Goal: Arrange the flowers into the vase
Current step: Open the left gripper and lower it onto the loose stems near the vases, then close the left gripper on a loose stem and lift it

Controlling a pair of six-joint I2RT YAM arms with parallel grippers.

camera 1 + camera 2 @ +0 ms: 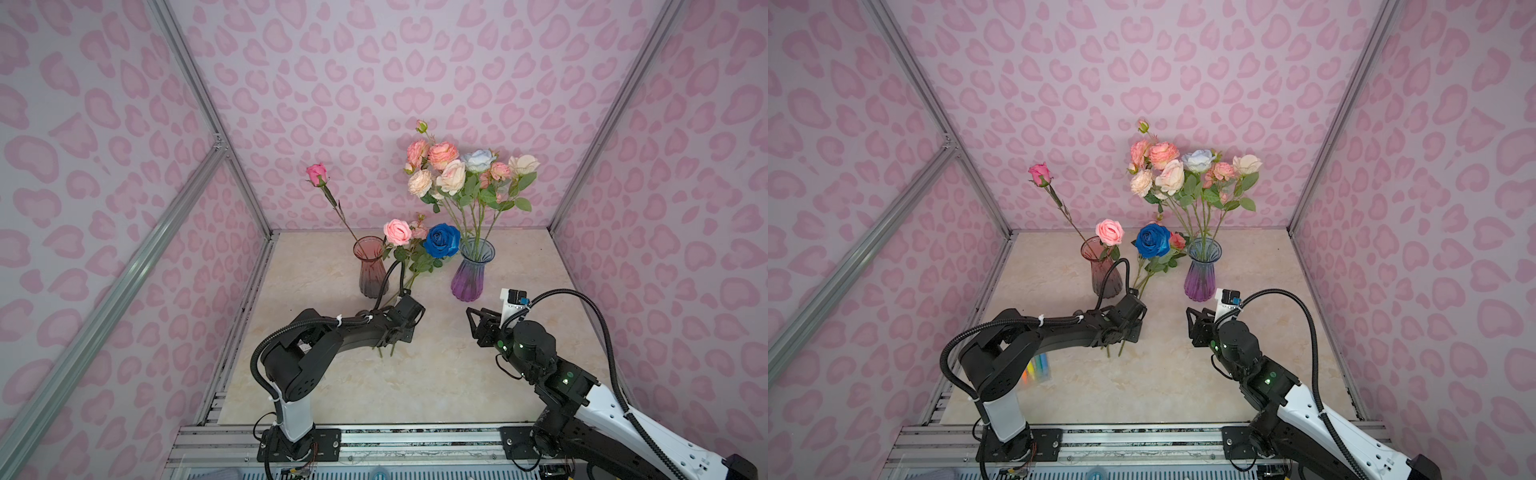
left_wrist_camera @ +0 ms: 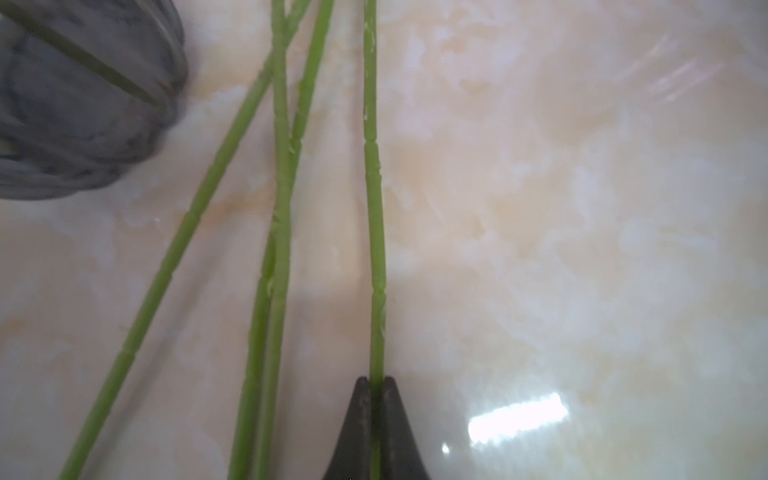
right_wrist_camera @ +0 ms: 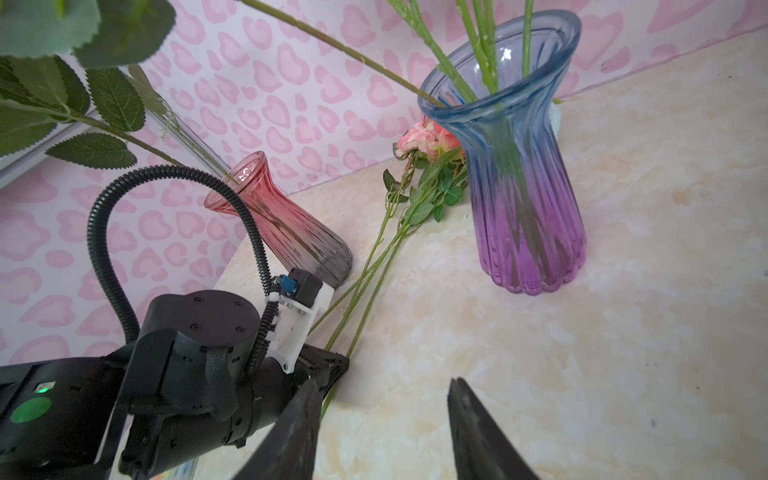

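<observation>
At left, red vase (image 1: 370, 266) with one pink rose (image 1: 317, 173). Between the vases, loose flowers (image 1: 441, 240) on the table (image 1: 415, 374) (deep blue head among them), one stem (image 2: 375, 208) pinched tight in left gripper (image 2: 376, 380). Further right, purple vase (image 1: 473, 270) holding a full bunch (image 1: 453, 174); right gripper (image 3: 382, 382) parted, empty.

Most flowers (image 1: 453, 174) stand in the blue-purple vase (image 1: 471, 274). Just left of it lie a deep blue rose (image 1: 441, 240) and pink roses (image 1: 397, 232), one stem (image 2: 374, 208) pinched in the left hand (image 2: 376, 380). Farther left, one magenta rose (image 1: 317, 173) leans in a red vase (image 1: 370, 266).
</observation>
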